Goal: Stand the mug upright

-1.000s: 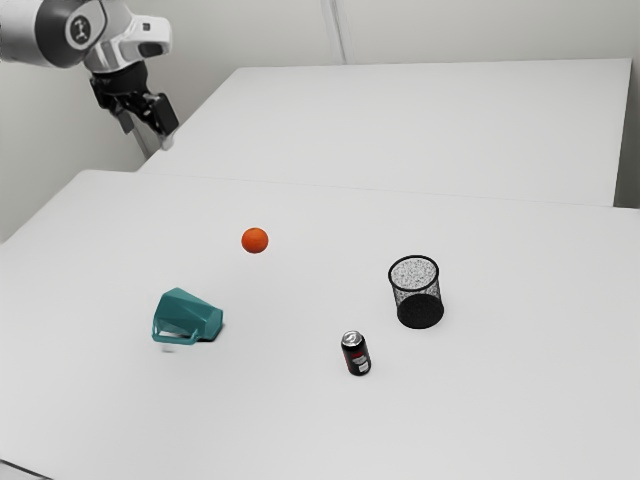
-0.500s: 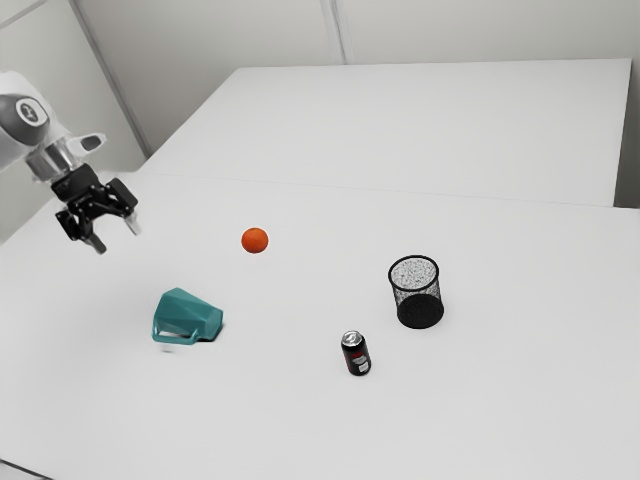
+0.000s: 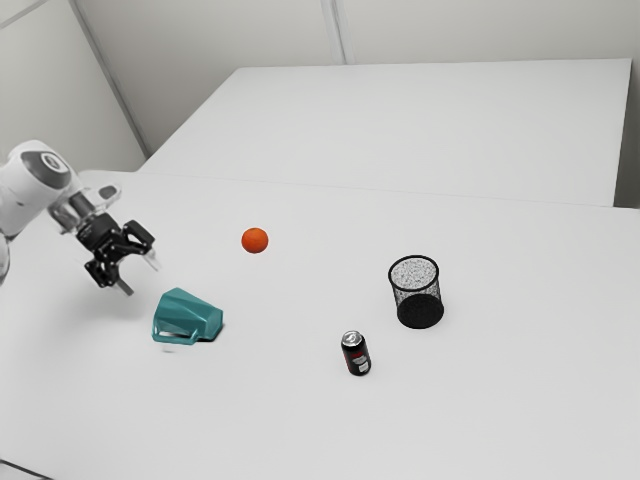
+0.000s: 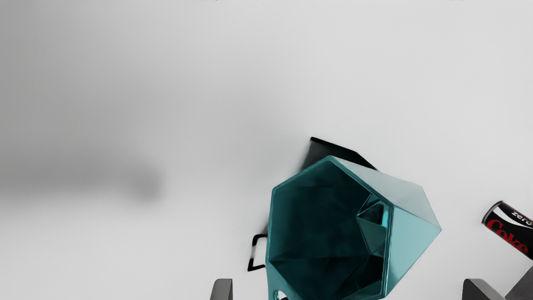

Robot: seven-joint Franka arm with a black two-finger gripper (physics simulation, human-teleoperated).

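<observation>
The teal mug (image 3: 187,317) lies on its side on the table, its handle toward the exterior view's bottom and its base toward that view's right. My gripper (image 3: 138,277) hangs above the table just to the exterior view's left of the mug, tilted toward it and apart from it. Looking from the hand, the faceted mug (image 4: 329,225) turns its open mouth toward the camera, and part of its handle is cut off by the picture's edge. The fingers of the gripper (image 4: 347,289) stand wide apart, holding nothing.
An orange ball (image 3: 255,240) rests beyond the mug. Toward the exterior view's right are a black soda can (image 3: 356,354) and a black mesh bin (image 3: 417,292), all on the white table (image 3: 300,420). The can (image 4: 510,229) also lies past the mug in the wrist view.
My gripper has come down from the exterior view's upper left and moved close to the mug, tilting on the way. Mug, ball, can and bin have stayed put.
</observation>
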